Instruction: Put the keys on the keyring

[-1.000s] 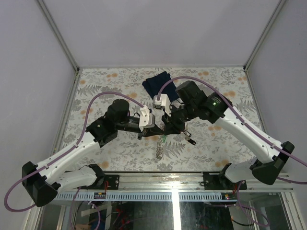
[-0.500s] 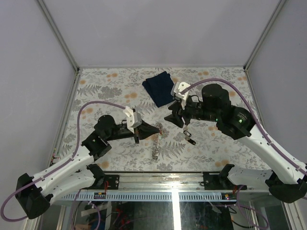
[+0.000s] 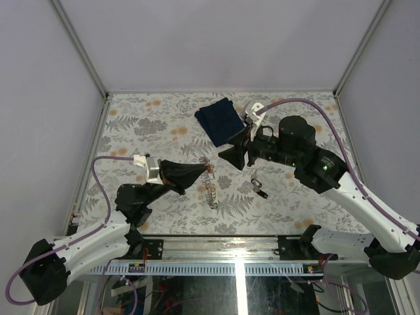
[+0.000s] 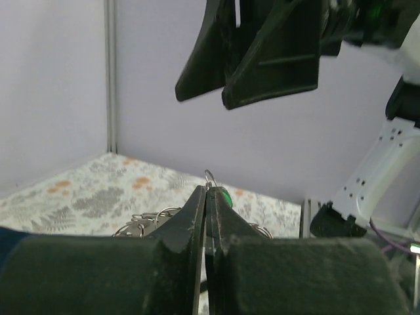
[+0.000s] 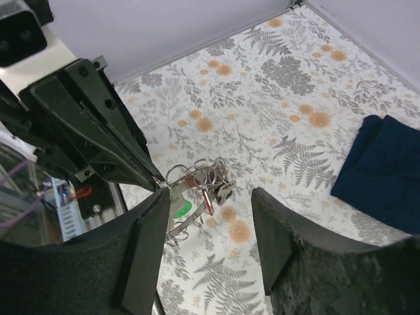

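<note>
Plain lilac-grey walls point(image 3: 216, 39) around a fern-print tabletop point(image 3: 144, 125) (orange blossoms too).

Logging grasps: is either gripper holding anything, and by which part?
The left gripper is shut on the keyring, pinching a wire loop at one end. The right gripper is open and holds nothing.

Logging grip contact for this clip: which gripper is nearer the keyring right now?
Left. The left gripper is shut, its tips pinching a wire of the keyring. The right gripper hangs open above and beyond it, not touching.
</note>
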You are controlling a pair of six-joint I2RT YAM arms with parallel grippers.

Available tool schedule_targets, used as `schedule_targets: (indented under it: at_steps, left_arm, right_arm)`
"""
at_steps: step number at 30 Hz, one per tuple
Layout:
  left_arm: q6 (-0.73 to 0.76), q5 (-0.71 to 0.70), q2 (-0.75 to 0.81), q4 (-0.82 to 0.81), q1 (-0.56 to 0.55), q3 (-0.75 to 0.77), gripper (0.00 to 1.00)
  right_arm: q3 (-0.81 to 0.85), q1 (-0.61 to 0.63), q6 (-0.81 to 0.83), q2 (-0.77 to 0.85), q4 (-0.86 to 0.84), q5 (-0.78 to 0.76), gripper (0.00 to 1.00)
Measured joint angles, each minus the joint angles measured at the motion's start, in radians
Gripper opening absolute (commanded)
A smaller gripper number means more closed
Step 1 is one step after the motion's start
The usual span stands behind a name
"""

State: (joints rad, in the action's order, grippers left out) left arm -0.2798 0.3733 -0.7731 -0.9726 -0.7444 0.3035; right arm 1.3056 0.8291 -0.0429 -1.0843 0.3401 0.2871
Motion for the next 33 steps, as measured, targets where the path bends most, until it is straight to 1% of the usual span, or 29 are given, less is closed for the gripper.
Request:
schedule_targets:
  at_steps: [5,11,14,18,26,31,33]
  left_arm:
    - [-0.027,-0.067,-0.001,-0.206,0.0,-0.048,0.0]
    - [-0.029,-0.101,-0.002,-0.314,0.0,-0.053,0.0]
    - [-0.029,-0.106,-0.002,-0.328,0.0,-0.053,0.0]
    - [-0.027,-0.106,-0.002,-0.331,0.0,-0.052,0.0]
    - [-0.019,-0.104,-0.003,-0.328,0.0,-0.052,0.0]
    - [-0.015,-0.104,-0.009,-0.317,0.0,-0.051,0.0]
    - [-0.014,-0.104,-0.01,-0.315,0.0,-0.051,0.0]
  right_arm:
    - [0.012,0.0,-0.143,-0.03,-0.048,-0.001,0.57]
    - [0.013,0.0,-0.333,-0.067,-0.106,0.013,0.58]
    - [0.013,0.0,-0.403,-0.074,-0.142,0.039,0.57]
    - [0.013,0.0,-0.46,-0.084,-0.193,0.095,0.53]
    - [0.013,0.0,-0.489,-0.154,-0.204,0.198,0.5]
    - [0.013,0.0,-0.489,-0.172,-0.195,0.243,0.41]
    - [0.013,0.0,-0.488,-0.172,-0.195,0.254,0.35]
